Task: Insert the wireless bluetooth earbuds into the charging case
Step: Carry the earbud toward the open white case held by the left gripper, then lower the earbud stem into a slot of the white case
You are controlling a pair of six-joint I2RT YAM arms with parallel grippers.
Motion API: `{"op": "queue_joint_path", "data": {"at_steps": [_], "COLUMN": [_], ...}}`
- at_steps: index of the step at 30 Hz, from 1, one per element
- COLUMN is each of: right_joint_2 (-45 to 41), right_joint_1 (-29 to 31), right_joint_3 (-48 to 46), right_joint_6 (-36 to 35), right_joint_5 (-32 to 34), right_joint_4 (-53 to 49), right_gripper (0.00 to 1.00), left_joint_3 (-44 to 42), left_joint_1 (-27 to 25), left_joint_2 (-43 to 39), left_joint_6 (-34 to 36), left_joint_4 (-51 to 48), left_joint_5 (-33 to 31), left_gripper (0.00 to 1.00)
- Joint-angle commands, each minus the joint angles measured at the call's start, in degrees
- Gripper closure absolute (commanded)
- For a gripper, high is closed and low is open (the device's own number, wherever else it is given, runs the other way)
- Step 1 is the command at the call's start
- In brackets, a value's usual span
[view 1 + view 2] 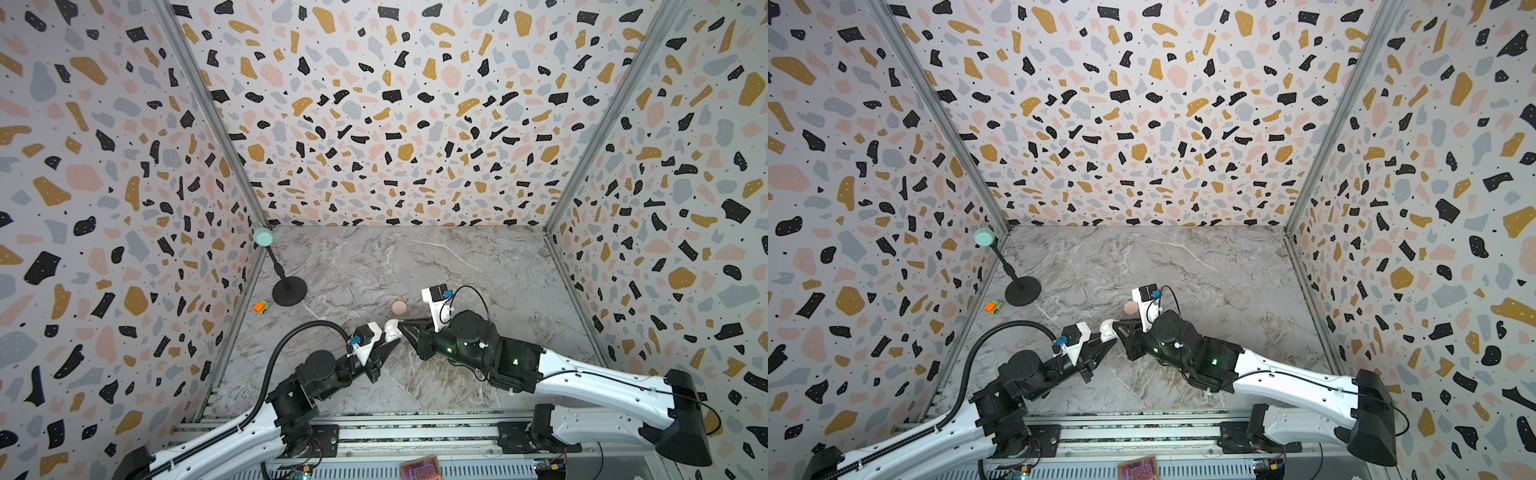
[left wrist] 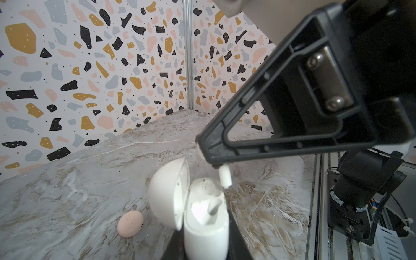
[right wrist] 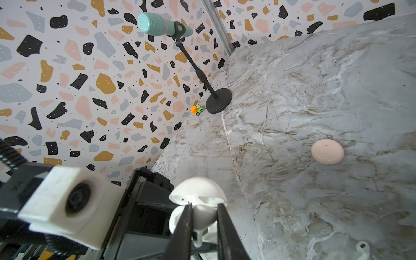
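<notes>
My left gripper [image 2: 205,238] is shut on the white charging case [image 2: 206,225], which it holds above the table with the lid [image 2: 168,191] swung open. In both top views the case [image 1: 390,327] [image 1: 1106,328] sits between the two gripper tips. My right gripper [image 3: 205,204] is shut on a white earbud [image 3: 203,217]. Its stem [image 2: 225,179] hangs just over the case's open rim, beside an empty socket. A second earbud [image 3: 362,247] lies loose on the marble. A closed pink case [image 1: 399,307] [image 3: 327,151] rests behind the grippers.
A teal microphone [image 1: 262,237] leans on a black stand with a round base [image 1: 289,291] at the back left. A small orange and green toy car [image 1: 262,306] sits by the left wall. An aluminium rail [image 1: 374,432] runs along the front edge.
</notes>
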Motion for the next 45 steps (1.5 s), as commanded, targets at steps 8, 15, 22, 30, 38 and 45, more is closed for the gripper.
{"op": "queue_joint_path", "data": {"at_steps": [8, 15, 22, 30, 38, 45], "right_joint_2": [1.31, 1.32, 1.51, 2.09, 1.35, 1.31], "right_joint_1": [0.77, 0.86, 1.06, 1.86, 2.48, 2.48], "right_joint_3": [2.65, 2.45, 1.84, 1.54, 0.11, -0.18], "right_joint_6": [-0.91, -0.91, -0.82, -1.36, -1.18, -1.53], "right_joint_5": [1.48, 1.49, 1.40, 1.48, 2.57, 3.61], "right_joint_4": [1.81, 1.92, 2.75, 2.85, 2.53, 2.42], "right_gripper": [0.80, 0.80, 0.80, 0.81, 0.81, 0.81], "left_joint_3": [-0.68, -0.77, -0.77, -0.82, -0.94, -0.94], "left_joint_1": [0.29, 0.25, 0.30, 0.28, 0.30, 0.29], "left_joint_2": [-0.96, -1.22, -1.22, -1.40, -1.99, -2.10], "left_joint_6": [0.35, 0.42, 0.43, 0.46, 0.57, 0.58], "left_joint_4": [2.54, 2.55, 2.55, 2.44, 2.37, 2.37], "left_joint_5": [0.36, 0.17, 0.26, -0.01, -0.36, -0.09], "left_gripper": [1.00, 1.00, 1.00, 1.00, 1.00, 1.00]}}
